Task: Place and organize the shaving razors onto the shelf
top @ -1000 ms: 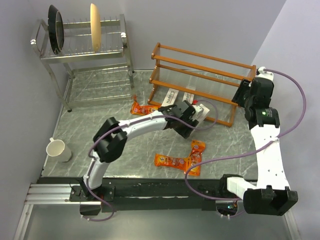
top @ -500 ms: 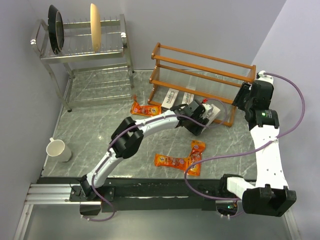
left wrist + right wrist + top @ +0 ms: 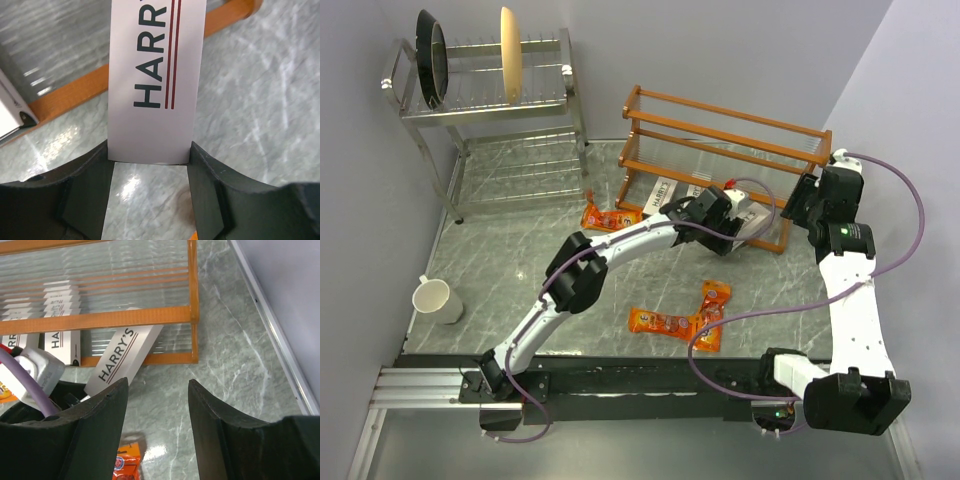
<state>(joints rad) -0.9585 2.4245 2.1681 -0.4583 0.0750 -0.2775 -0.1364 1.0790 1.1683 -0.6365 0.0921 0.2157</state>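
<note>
Top external: left gripper [image 3: 738,218], clamping a Harry's box [image 3: 155,75], has reached the shelf [image 3: 720,135]; right gripper [image 3: 157,390] gapes empty.

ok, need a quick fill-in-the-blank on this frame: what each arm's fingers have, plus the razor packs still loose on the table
1. The left fingers clamp a flat pale-grey box printed ____.
2. The right fingers hold ____.
3. ____ glossy orange packs lie on the grey marble table, outside the orange-brown wooden shelf.

Missing words: HARRY'S; nothing; three
</note>
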